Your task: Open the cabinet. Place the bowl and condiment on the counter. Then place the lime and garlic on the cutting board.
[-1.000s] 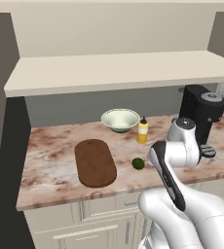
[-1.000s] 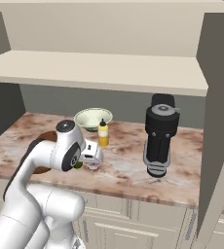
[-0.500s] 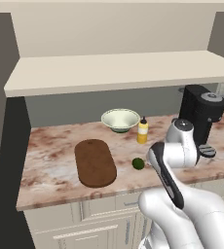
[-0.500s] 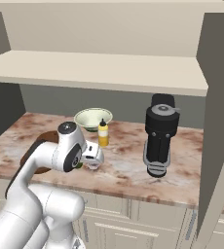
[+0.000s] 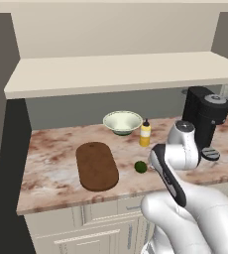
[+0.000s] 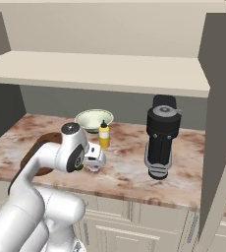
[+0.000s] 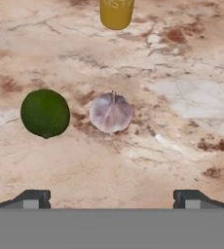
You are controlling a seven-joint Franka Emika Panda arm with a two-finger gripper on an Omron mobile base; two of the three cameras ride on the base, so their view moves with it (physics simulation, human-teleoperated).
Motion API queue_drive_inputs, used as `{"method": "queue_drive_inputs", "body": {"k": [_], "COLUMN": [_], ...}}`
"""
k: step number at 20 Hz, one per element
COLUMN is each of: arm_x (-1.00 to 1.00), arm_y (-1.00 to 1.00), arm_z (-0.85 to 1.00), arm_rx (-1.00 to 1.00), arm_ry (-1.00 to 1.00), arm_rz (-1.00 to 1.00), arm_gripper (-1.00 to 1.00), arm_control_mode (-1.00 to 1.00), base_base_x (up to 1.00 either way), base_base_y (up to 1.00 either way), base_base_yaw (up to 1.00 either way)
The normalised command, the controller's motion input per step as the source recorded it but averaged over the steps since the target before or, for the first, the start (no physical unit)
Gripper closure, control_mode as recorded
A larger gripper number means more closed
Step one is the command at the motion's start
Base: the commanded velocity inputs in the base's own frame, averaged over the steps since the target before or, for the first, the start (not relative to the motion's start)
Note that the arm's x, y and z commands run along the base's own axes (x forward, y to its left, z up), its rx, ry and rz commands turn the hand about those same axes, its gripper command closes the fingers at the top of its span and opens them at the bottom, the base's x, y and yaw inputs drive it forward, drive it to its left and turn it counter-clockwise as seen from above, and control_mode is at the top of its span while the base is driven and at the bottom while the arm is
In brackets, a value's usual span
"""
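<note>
The garlic [image 7: 110, 113] lies on the marble counter [image 7: 182, 73] straight ahead of my open gripper [image 7: 111, 199], which hovers above it with nothing between its fingers. The lime [image 7: 45, 113] rests just left of the garlic in the hand view and is also seen on the counter [image 5: 51, 158] as the lime [image 5: 141, 166]. The yellow condiment [image 5: 145, 133] and the bowl [image 5: 122, 121] stand behind them. The dark cutting board [image 5: 96, 165] lies left of the lime. The cabinet [image 5: 121, 74] stands open, its shelf bare. From the right base view, the gripper [image 6: 93, 162] hangs low over the counter [image 6: 125, 172].
A black coffee machine [image 5: 205, 116] stands on the counter right of the arm, seen too as the coffee machine [image 6: 160, 138]. An opened grey door panel [image 6: 218, 123] hangs at the right. Drawer fronts [image 5: 101, 218] run below the counter edge.
The wrist has edged slightly sideways over the garlic. The jaws stay open, and the things on the counter have not moved.
</note>
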Motion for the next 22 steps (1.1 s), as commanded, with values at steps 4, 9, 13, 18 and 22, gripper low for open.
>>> {"method": "queue_drive_inputs", "body": {"k": [4, 9, 13, 18, 22], "arm_x": [0.01, 0.05, 0.08, 0.05, 0.08], "arm_y": [0.06, 0.05, 0.05, 0.04, 0.03], "arm_z": [-0.27, -0.29, -0.25, -0.26, -0.26], "arm_rx": [0.0, 0.0, 0.0, 0.0, 0.0], "arm_ry": [0.0, 0.0, 0.0, 0.0, 0.0], "arm_rz": [0.0, 0.0, 0.0, 0.0, 0.0], "arm_gripper": [-1.0, -1.0, -1.0, -1.0, -1.0], "arm_control_mode": [-1.0, -1.0, -1.0, -1.0, -1.0], "base_base_x": [0.0, 0.0, 0.0, 0.0, 0.0], "base_base_y": [0.0, 0.0, 0.0, 0.0, 0.0], "base_base_yaw": [0.0, 0.0, 0.0, 0.0, 0.0]}}
